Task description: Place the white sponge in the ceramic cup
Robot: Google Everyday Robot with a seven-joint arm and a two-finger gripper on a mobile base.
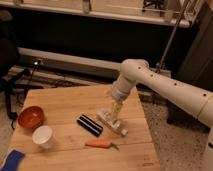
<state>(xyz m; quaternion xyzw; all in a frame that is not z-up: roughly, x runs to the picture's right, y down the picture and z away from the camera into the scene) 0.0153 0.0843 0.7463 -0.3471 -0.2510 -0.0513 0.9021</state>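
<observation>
One blue sponge [10, 160] lies loose at the near-left corner of the table [65, 102]. Then one carrot [99, 144], one white cup [42, 136] just beyond the sponge, one black striped block [90, 125], and one red bowl [31, 117] behind the cup. The gripper [116, 107] is over the table near the black striped block, jaws spread.

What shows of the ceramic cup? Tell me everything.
The ceramic cup is small, plain white, round, slightly tapered, with no handle seen. It stands upright, mouth up, on the wooden table near its left front, close beside the red-orange bowl; contact cannot be told. Nothing shows inside. The tool hangs well away, over the table near the black striped block.
</observation>
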